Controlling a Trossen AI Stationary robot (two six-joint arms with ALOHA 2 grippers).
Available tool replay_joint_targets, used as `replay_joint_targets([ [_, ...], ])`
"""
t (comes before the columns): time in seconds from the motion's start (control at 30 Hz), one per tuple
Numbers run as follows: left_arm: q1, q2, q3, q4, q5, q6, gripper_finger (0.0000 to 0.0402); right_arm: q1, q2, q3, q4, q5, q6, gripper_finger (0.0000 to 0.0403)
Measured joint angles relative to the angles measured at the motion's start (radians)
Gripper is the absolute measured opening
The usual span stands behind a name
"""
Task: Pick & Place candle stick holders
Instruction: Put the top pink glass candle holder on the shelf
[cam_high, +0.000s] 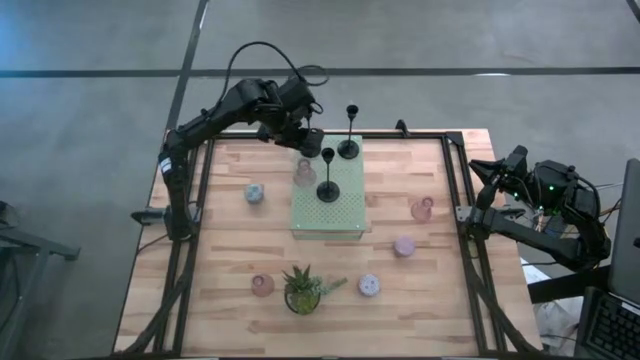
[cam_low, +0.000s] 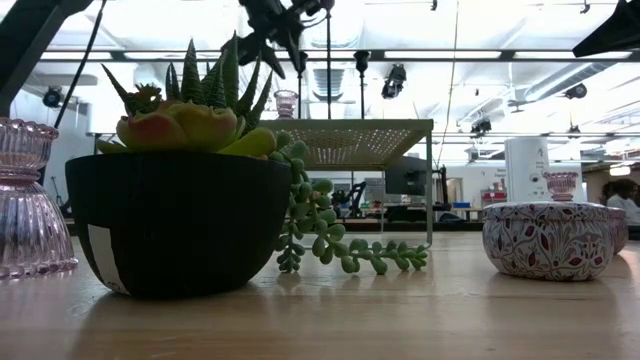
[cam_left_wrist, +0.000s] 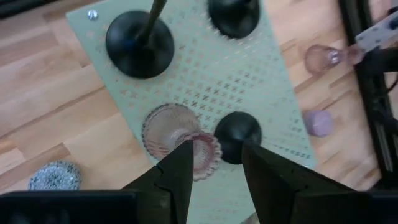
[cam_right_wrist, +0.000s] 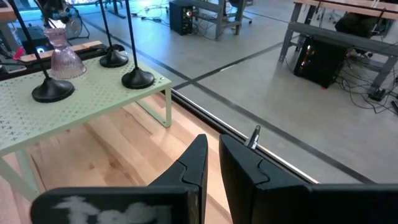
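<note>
Three black candle stick holders stand by their disc bases on a pale green perforated stand (cam_high: 328, 205): one at the far edge (cam_high: 348, 148), one in the middle (cam_high: 328, 190), and one below my left gripper (cam_left_wrist: 237, 135). A pink glass holder (cam_left_wrist: 180, 140) stands on the stand beside that third one. My left gripper (cam_left_wrist: 214, 168) is open above the stand's far left part. Its fingers stand clear of the third holder, seen from above, and show no touch. My right gripper (cam_right_wrist: 213, 158) is shut and empty, off the table's right edge (cam_high: 510, 165).
On the wooden table around the stand are a blue cup (cam_high: 255, 193), a pink cup (cam_high: 262, 285), a potted plant (cam_high: 303, 288), a patterned tin (cam_high: 369, 285), a lilac cup (cam_high: 404, 245) and a pink cup (cam_high: 422, 208). A dark frame (cam_high: 455, 190) edges the table.
</note>
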Motion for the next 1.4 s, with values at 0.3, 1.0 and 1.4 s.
replay_joint_targets([
  [0.3,-0.018,-0.075,0.113,-0.111,-0.14,0.103,0.0138,0.0,0.0,0.0,0.0,0.0,0.0,0.0034],
  [1.0,-0.173,-0.614,-0.706,0.313,-0.285,0.568,0.0137,0.0,0.0,0.0,0.0,0.0,0.0,0.0034],
  [1.4,-0.174,-0.886,-1.213,0.803,-0.093,0.916,0.0135,0.0,0.0,0.0,0.0,0.0,0.0,0.0034],
])
